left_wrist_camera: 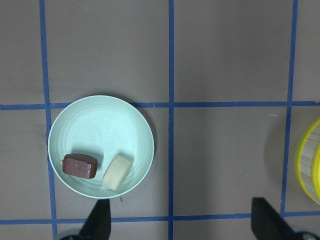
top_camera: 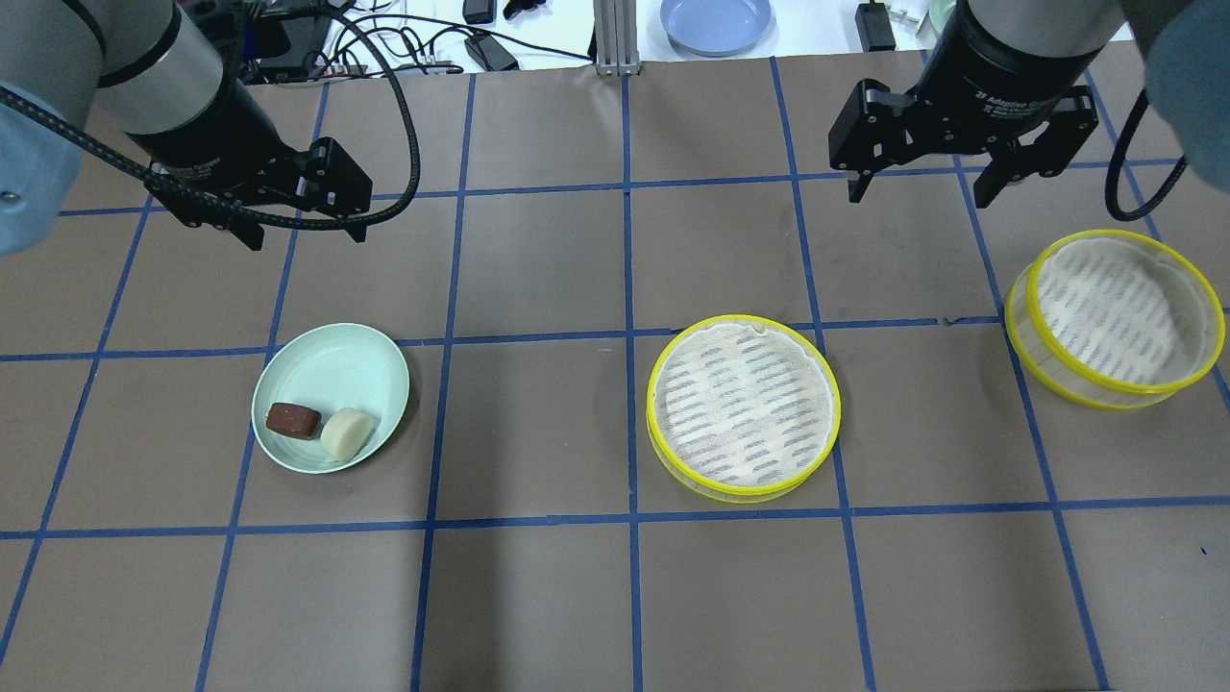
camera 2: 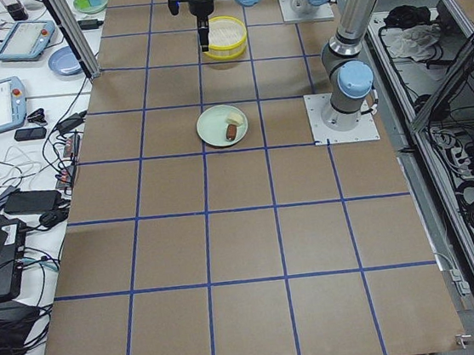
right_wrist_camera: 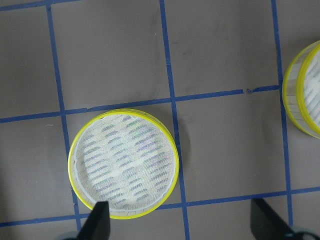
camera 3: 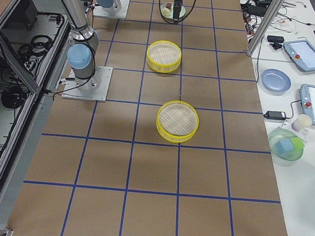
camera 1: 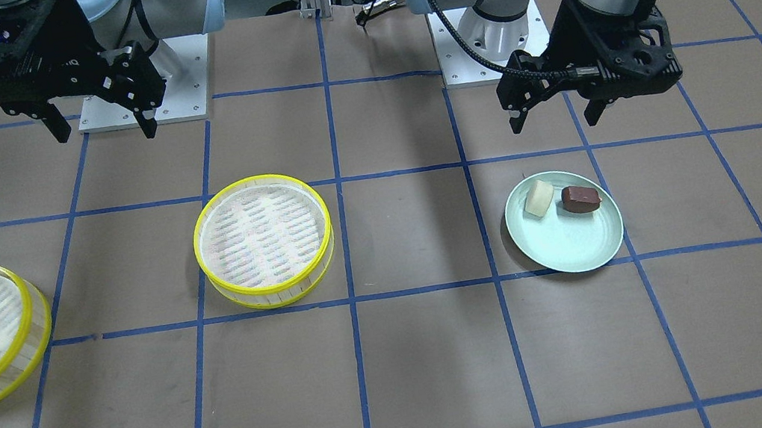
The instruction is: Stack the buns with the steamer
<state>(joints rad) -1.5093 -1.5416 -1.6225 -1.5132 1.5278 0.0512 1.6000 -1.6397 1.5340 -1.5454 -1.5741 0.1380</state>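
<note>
Clock refs are from the overhead view.

Cream-white bun (top_camera: 347, 432) and reddish-brown bun (top_camera: 293, 420) are both on the mint-green plate (top_camera: 332, 360). They lie side by side, with the cream one at 3–4 o'clock of the brown. Brown sits at the plate's ~8 o'clock and cream at ~6, both near the rim. The plate is flat on the table (top_camera: 538, 432), on the robot's left half, and its 12 o'clock rim overlaps a line of the blue tape grid (top_camera: 628, 334).

Steamer is two yellow-rimmed trays, both upright on the table and well apart, with slatted floors showing. Middle tray (top_camera: 743, 407) is at 3 o'clock of the plate. Second tray (top_camera: 1115, 317) is at 2 o'clock of the middle tray, near the table's right side.

Left gripper (top_camera: 307, 240) hangs above the table at 12 o'clock of the plate, jaws spread wide and touching nothing. In the left wrist view the plate sits at 8 o'clock of the frame, and the two fingertips at 6 o'clock are far apart.

Right gripper (top_camera: 919, 200) hangs above the table at 1 o'clock of the middle tray and 10 o'clock of the second tray. Its jaws are also spread wide and touch nothing. In the right wrist view the middle tray is at 7 o'clock of the frame and the second tray's edge at 3 o'clock.

A blue plate (top_camera: 716, 21) sits beyond the table's 12 o'clock edge.
</note>
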